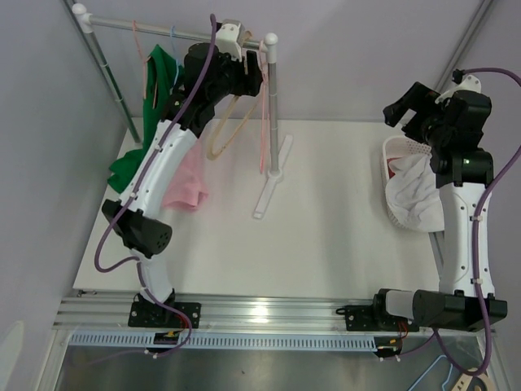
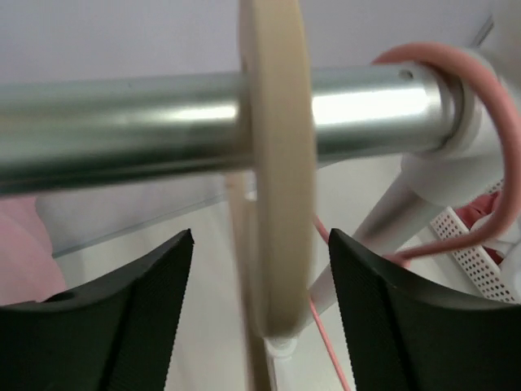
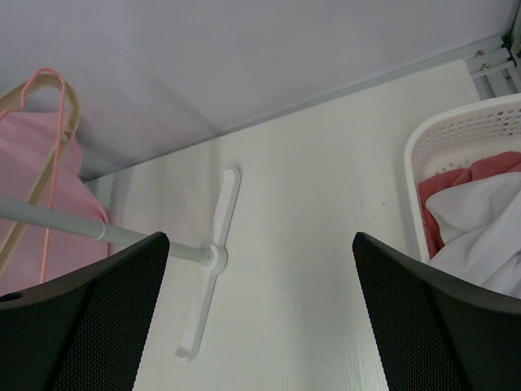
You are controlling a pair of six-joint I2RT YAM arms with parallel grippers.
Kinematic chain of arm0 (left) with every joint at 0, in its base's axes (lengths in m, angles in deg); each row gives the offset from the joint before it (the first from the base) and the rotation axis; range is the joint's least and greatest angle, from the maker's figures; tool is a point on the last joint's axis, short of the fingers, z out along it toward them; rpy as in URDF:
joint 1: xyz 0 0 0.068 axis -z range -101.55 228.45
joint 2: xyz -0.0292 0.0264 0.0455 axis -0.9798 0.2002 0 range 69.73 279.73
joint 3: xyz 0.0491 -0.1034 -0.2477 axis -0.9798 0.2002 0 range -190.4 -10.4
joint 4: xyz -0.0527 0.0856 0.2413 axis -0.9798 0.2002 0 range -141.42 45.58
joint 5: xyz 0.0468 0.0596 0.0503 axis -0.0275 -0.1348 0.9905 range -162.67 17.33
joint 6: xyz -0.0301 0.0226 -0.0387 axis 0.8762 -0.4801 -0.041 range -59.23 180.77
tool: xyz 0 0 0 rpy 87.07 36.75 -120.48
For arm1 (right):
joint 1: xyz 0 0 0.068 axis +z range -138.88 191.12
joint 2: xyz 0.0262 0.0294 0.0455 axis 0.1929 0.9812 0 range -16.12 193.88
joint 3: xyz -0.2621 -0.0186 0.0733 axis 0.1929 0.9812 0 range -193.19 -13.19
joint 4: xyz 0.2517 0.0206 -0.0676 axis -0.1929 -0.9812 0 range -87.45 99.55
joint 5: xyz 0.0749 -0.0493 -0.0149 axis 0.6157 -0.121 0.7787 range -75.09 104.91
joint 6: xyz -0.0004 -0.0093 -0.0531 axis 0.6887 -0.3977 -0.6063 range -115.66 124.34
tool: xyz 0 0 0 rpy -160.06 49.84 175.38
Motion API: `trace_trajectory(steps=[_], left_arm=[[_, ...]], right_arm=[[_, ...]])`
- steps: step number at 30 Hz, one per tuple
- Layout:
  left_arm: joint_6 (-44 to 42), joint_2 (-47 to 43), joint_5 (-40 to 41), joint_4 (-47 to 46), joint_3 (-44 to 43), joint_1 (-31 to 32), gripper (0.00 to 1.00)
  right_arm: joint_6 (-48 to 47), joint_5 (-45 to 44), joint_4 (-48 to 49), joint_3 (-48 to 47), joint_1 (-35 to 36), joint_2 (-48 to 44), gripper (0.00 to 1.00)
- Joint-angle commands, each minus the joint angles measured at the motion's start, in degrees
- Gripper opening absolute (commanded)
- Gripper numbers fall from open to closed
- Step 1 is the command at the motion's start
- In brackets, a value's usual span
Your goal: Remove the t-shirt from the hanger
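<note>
And the left fingers (image 2: 114, 326) gape wide, cream plastic hanger hook (image 2: 277, 179) dead between them, looped over the silver metal rail (image 2: 122, 122) just above; right fingers (image 3: 440, 326) spread, well apart.

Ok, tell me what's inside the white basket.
The white basket holds a white cloth piled over a red garment, whose edge peeks out. Whatever lies beneath them is covered.

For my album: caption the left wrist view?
Left gripper, open, framing a cream hanger hook on the metal rail.
</note>
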Motion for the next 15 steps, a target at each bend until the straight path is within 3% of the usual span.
trace_trajectory(steps=[1, 6, 12, 15], left_arm=[[-0.11, -7.51, -0.93, 0.68, 0.67, 0.26, 0.75], [-1.87, -14.1, 1.89, 5.07, 2.59, 0.08, 0.88], [-2.57, -24.03, 2.24, 7.62, 7.77, -2.55, 0.91], [-3.01, -26.59, 6.53, 8.24, 10.68, -4.04, 0.9]], right_arm=[[-0.76, 1.13, 1.13, -1.81, 1.23, 1.06, 0.99], [-0.06, 1.39, 2.19, -1.63, 2.81, 1.76, 0.99], [0.56, 1.4, 3.86, -1.19, 5.28, 3.25, 0.99], [0.56, 1.31, 4.38, -1.11, 7.73, 3.87, 0.99]])
